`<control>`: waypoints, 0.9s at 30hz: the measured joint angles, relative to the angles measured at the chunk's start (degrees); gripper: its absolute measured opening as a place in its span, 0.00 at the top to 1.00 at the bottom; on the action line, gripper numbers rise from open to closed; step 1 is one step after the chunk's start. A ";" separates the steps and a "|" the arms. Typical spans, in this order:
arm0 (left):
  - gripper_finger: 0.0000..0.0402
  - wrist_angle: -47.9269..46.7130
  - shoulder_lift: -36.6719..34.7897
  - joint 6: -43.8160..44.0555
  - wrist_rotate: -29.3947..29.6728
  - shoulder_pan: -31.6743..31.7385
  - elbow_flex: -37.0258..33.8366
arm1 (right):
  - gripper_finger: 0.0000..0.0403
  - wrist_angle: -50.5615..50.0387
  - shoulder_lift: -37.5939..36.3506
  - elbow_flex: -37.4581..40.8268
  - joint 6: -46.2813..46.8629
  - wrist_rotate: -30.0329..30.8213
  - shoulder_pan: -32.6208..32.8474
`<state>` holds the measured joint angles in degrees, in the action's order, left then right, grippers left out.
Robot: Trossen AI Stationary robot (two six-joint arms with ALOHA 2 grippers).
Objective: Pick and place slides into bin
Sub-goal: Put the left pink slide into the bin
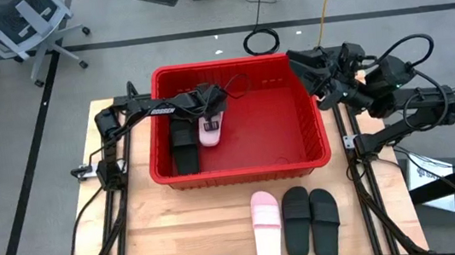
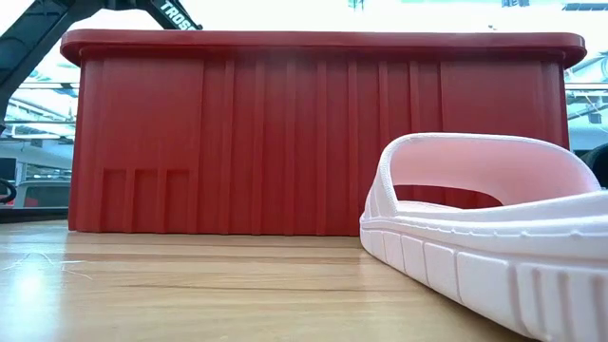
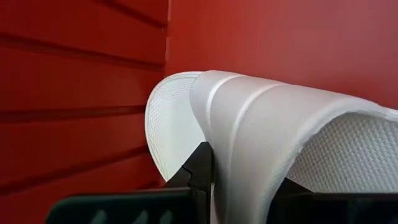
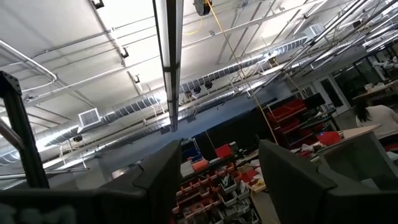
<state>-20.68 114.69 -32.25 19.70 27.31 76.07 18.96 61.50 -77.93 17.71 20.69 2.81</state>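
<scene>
Your left claw point(image 1: 213, 116) sits inside the bin point(image 1: 317, 126), clamped on the strap of a pink slide point(image 1: 210, 130); left wrist view shows the pale strap point(image 3: 249, 137) pinched between the dark fingers point(image 3: 200, 171), red bin wall just behind. A black slide point(image 1: 183, 145) lies on the bin floor just beside the pink one, on its left. Your right claw point(image 4: 217, 180) is parked off the counter by the bin's far right corner, fingers apart, pointing up at the ceiling. On the counter point(image 1: 179, 227) near the front edge: one pink slide point(image 1: 265, 226), then two black slides point(image 1: 311, 221), side by side, close together
</scene>
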 joint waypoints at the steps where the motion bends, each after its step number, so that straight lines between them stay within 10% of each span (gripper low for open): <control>1: 0.91 -0.05 -0.02 0.46 -0.07 -0.12 0.00 | 0.49 0.02 0.14 0.00 -0.02 0.00 0.19; 27: 0.49 0.26 0.09 7.59 5.82 -0.37 0.00 | 0.49 0.00 0.30 0.00 0.68 -1.46 0.30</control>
<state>-20.42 114.78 -24.66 25.52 26.94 76.07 18.96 61.80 -77.93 18.39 19.22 3.11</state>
